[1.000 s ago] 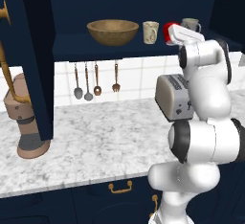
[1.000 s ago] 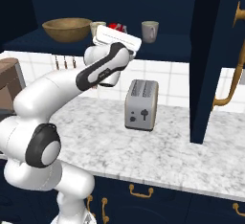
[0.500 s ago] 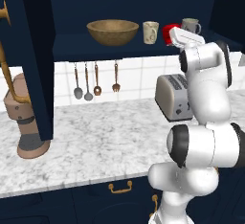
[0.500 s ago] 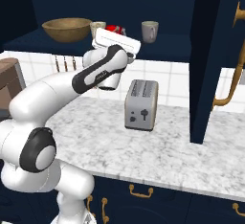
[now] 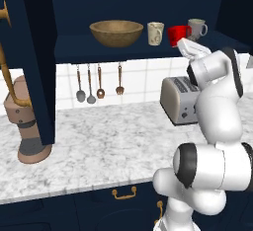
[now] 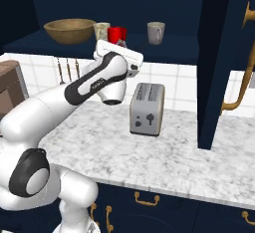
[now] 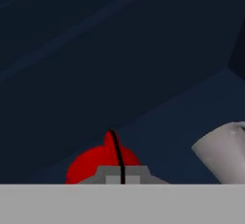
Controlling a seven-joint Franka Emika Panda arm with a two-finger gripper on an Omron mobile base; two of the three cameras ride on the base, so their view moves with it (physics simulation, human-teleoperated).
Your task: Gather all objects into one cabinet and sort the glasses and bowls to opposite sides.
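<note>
On the cabinet's long shelf point(image 5: 89, 50) stand, left to right, the wide wooden bowl point(image 5: 116, 31) point(image 6: 69, 30), the cream patterned mug point(image 5: 155, 32) point(image 6: 101, 30), the glossy red cup point(image 5: 177, 33) point(image 6: 116, 34) and the grey-white mug point(image 5: 196, 28) point(image 6: 155, 32). My gripper point(image 7: 117, 170) is raised to the shelf's front edge, just before the red cup point(image 7: 91, 163). Its fingertips are pressed together with the red cup's handle between them. In the hand view the grey-white mug point(image 7: 222, 146) lies to the right.
A silver toaster point(image 5: 180, 99) point(image 6: 147, 108) sits on the marble counter point(image 5: 108, 146) under the shelf. Utensils point(image 5: 99, 82) hang on the tiled wall. A brown appliance point(image 5: 27, 126) stands at the left. Open navy doors with brass handles point(image 5: 10, 77) point(image 6: 239, 92) flank the cabinet.
The jaws have closed on the red cup's handle. My hand has dropped slightly at the shelf edge. The red cup has moved down with my hand; the other cups and the bowl have not moved.
</note>
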